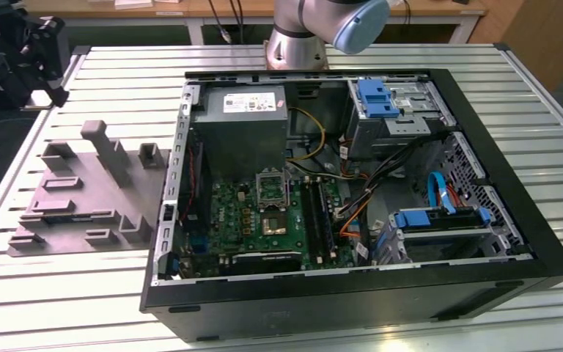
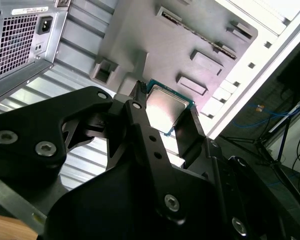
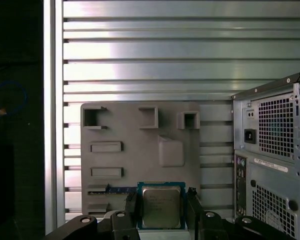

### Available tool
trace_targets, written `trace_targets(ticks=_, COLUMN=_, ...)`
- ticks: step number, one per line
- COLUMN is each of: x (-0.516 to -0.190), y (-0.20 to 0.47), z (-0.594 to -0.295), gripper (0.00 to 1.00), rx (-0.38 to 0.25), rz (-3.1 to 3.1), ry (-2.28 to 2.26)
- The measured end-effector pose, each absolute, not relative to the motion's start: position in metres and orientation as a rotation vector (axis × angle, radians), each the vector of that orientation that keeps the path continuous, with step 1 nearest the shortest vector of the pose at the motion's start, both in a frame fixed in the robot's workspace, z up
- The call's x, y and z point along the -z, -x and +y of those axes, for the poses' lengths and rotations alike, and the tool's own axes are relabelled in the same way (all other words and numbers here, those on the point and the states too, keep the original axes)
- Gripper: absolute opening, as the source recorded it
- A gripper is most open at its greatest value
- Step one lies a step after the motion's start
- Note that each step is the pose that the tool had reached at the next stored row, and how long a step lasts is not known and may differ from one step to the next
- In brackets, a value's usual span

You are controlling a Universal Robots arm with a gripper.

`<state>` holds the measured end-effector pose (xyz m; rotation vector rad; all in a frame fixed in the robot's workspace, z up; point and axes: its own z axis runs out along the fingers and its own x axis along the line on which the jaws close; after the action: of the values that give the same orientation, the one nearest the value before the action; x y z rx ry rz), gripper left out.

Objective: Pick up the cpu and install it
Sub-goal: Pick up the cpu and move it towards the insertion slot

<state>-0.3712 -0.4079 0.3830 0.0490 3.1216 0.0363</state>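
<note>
The cpu (image 3: 161,206) is a small square chip with a silvery metal top and a green rim. It sits between the two black fingers (image 3: 131,206) of my gripper (image 3: 161,209), which is shut on it by two opposite edges. In the second wrist view the cpu (image 2: 166,111) shows tilted between the fingers (image 2: 140,127) of the gripper (image 2: 165,117). It hangs well above the grey plastic tray (image 3: 140,145). The green motherboard (image 1: 262,216) lies inside the open computer case (image 1: 516,249) in the exterior view.
The grey tray (image 1: 76,198) with raised blocks lies on the slatted metal table (image 1: 86,293), on the exterior view's left of the case. A grey power supply box (image 1: 243,125), cables and blue drive brackets (image 1: 377,99) crowd the case. The case's vented rear panel (image 3: 272,160) stands beside the tray.
</note>
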Motion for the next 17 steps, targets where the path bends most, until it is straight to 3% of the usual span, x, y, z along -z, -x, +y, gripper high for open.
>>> trace_targets(ticks=17, x=-0.383, y=0.3674, z=-0.4079, gripper=0.47, rx=-0.036, rz=3.122, ry=-0.049)
